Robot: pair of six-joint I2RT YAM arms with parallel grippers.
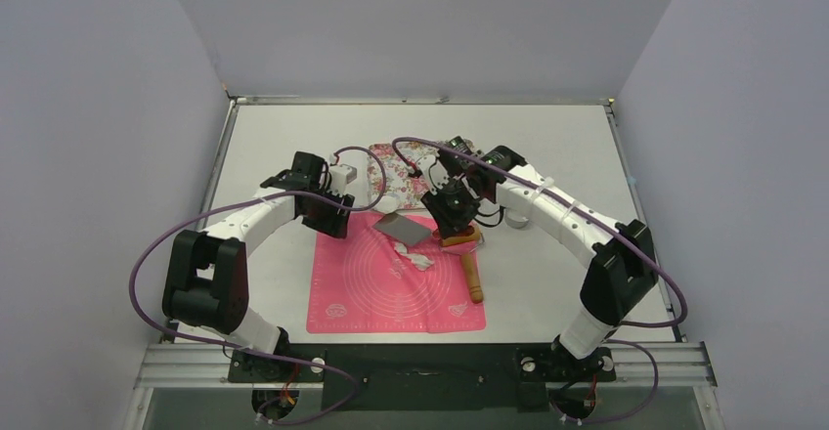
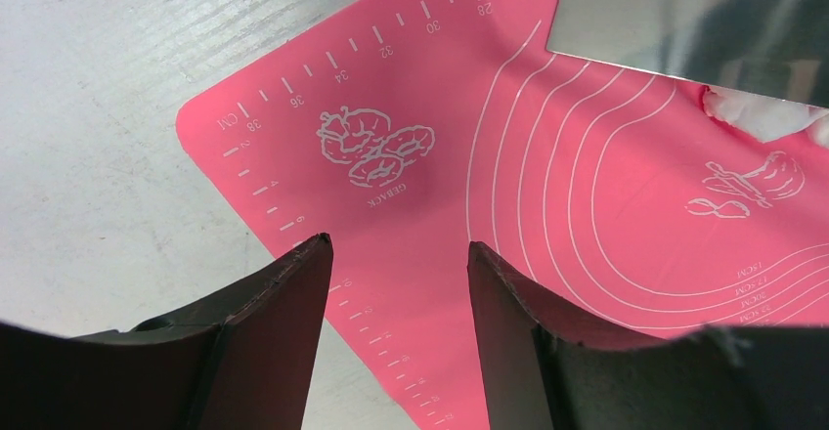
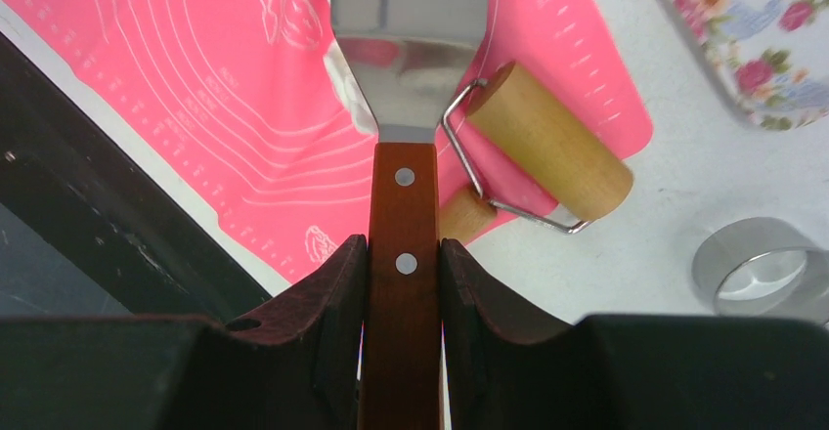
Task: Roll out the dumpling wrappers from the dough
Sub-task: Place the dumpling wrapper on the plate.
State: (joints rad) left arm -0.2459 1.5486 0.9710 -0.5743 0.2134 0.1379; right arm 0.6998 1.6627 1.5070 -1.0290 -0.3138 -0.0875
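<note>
Right pincer [image 3: 403,249] tight on spatula [image 3: 406,29], left pincer [image 2: 398,249] agape, dough [image 2: 753,115] ragged, white, scrappy.

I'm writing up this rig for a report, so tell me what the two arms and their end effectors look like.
The left arm and right arm have white tubular links joined by bulky black joint housings. A purple cable loops loosely along each one. The left end effector and right end effector each have two dark, matte, wedge-shaped fingers.
</note>
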